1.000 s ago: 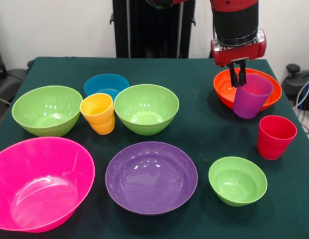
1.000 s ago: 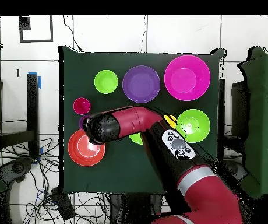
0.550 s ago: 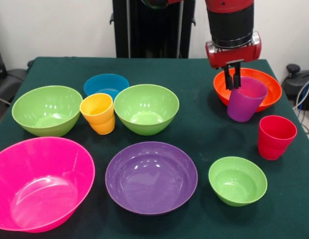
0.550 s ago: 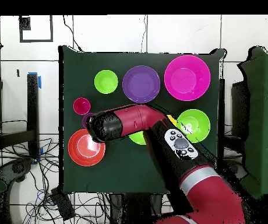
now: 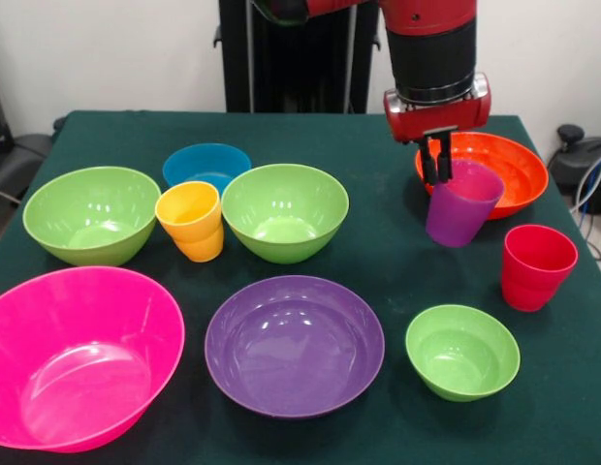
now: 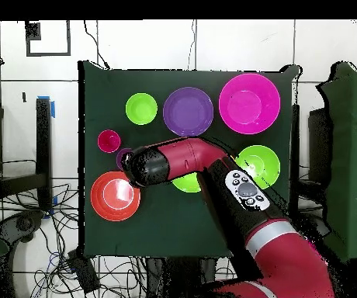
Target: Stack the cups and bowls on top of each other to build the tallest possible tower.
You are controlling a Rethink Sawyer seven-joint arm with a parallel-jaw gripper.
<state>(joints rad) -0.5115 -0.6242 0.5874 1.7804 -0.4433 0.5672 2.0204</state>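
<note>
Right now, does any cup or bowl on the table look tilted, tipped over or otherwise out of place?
Only the glossy purple plastic cup stands out: it hangs tilted from the gripper, whose jaws pinch its rim, beside the wide orange-red plastic bowl. The other cups and bowls sit upright and apart on the green table; nothing is stacked yet.

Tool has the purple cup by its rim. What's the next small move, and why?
Probably carry the purple cup a little further off the orange-red bowl and set it upright on bare table. The tool holds it tilted, and it suits a tower base.
</note>
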